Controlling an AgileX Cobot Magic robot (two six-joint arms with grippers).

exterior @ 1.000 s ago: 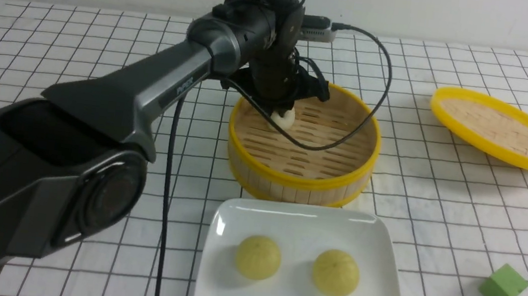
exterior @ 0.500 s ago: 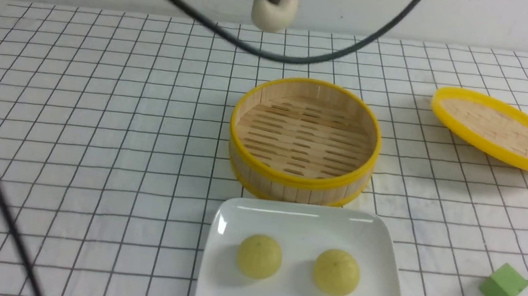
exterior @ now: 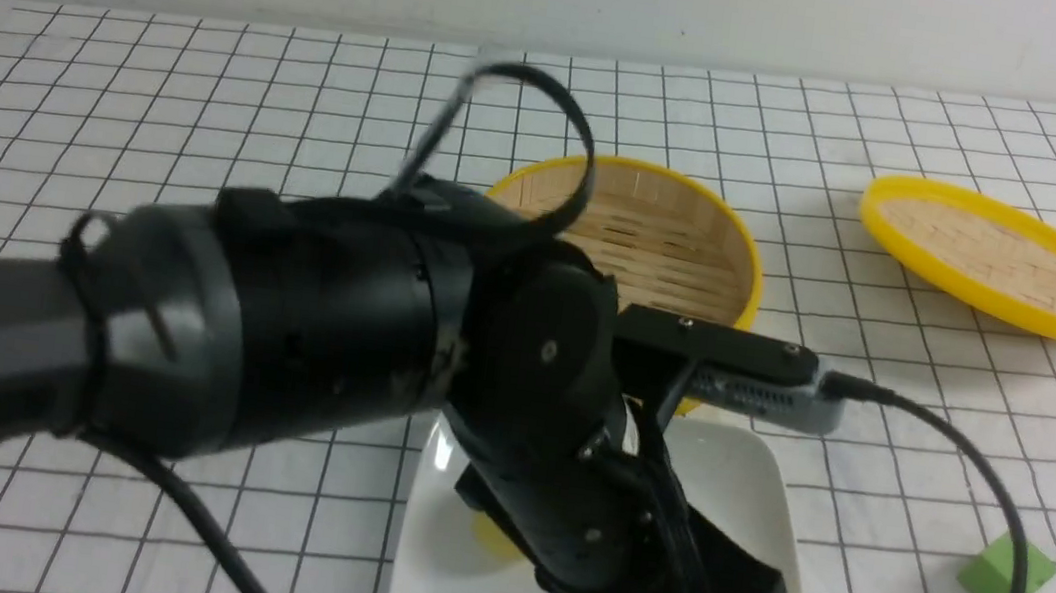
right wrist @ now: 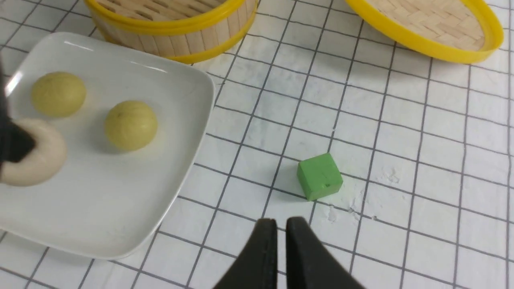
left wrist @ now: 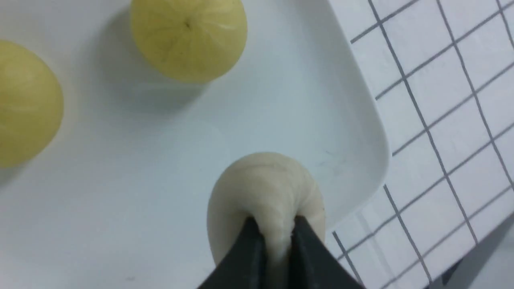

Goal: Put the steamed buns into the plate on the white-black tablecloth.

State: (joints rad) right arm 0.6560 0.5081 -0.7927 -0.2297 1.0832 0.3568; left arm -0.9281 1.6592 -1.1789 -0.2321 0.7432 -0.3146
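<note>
We are pinching the beige bun [left wrist: 265, 188] by its top in the left claw [left wrist: 277, 228], nearly closed, over the plate [left wrist: 321, 100] close to its rim, apart from the two yellow buns [left wrist: 188, 38]. We are judging it best to lower until it rests, then open slowly, lest it roll onto the tablecloth [left wrist: 441, 100]. The right claw [right wrist: 281, 228] is hanging closed, empty.

Black left arm [exterior: 300, 349] & hand [left wrist: 276, 241], looped cables [exterior: 898, 402], grey cam [exterior: 767, 401].
</note>
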